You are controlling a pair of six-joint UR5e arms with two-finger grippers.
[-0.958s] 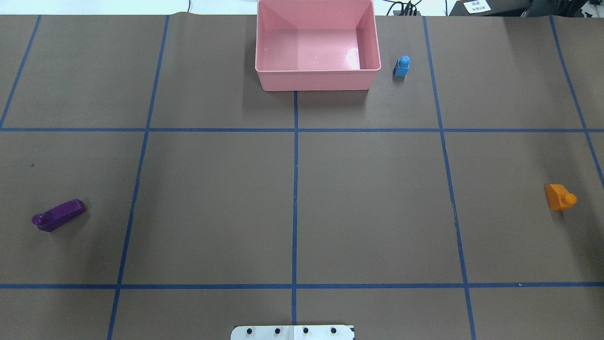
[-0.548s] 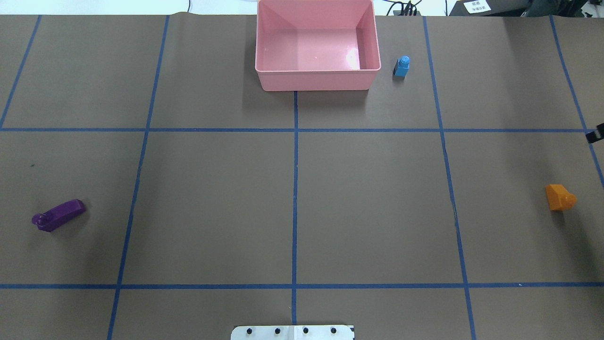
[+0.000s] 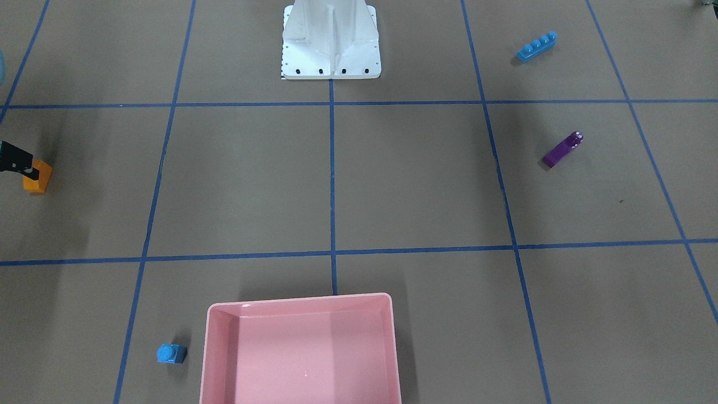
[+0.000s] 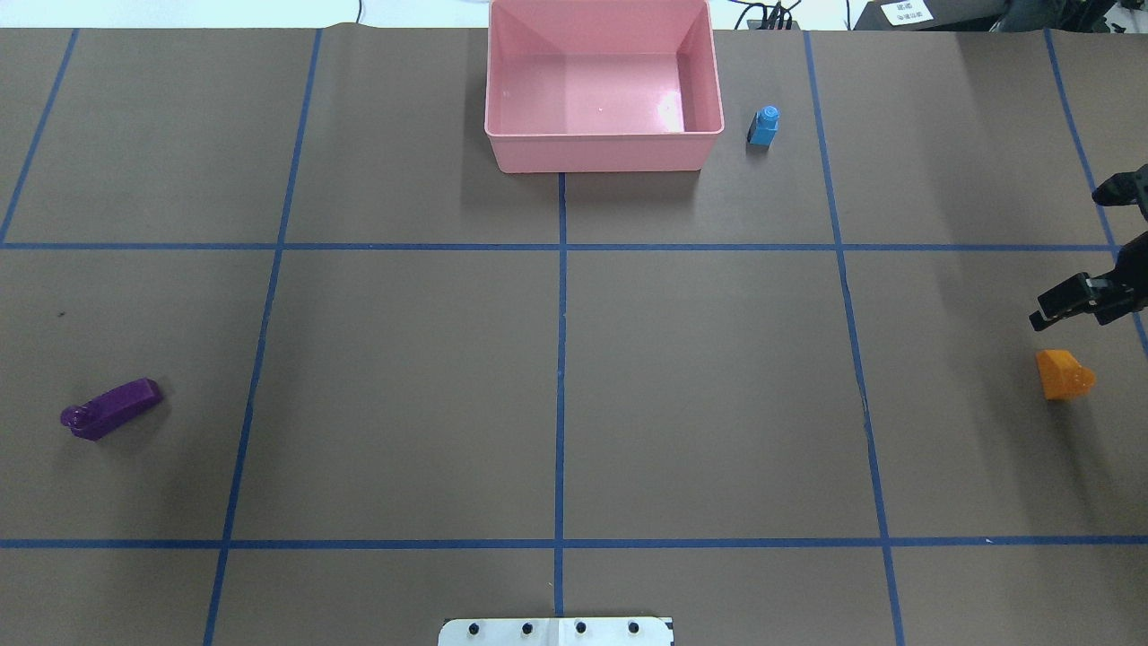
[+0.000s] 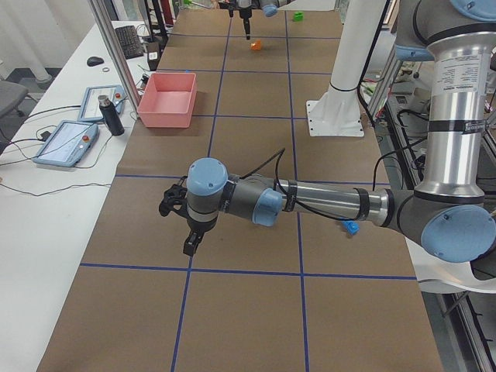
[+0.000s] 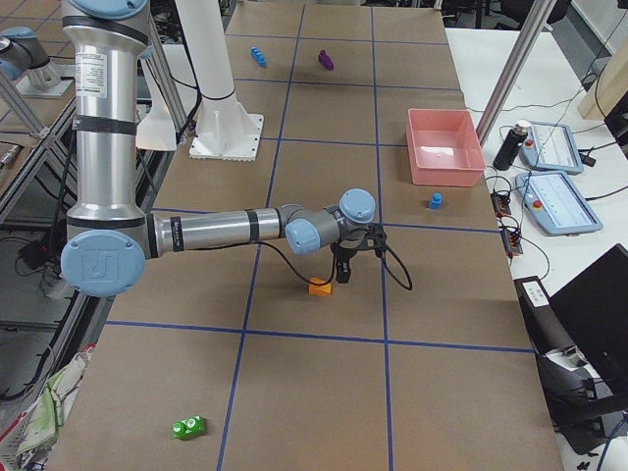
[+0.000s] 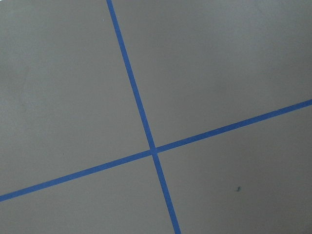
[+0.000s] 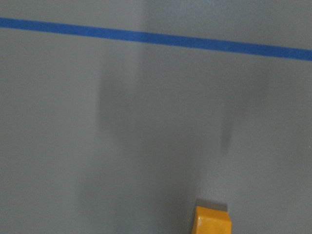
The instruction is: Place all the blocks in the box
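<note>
The right gripper, jaws spread wide, hovers just beside the small orange sloped plastic brick. The shallow pink plastic box stands well apart. For the left gripper, open or closed cannot be told.

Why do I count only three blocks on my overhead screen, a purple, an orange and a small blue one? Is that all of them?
Observer: No. A long blue bar lies on the robot's left side, about level with its white base, below the bottom edge of your picture.
Operator: Any others hiding?
Observer: Yes, a green block lies past the orange block, toward the table's end on the robot's right.
Operator: And where is the second arm?
Observer: The left end effector is over bare table beside a crossing of blue tape lines, with no block under it.
</note>
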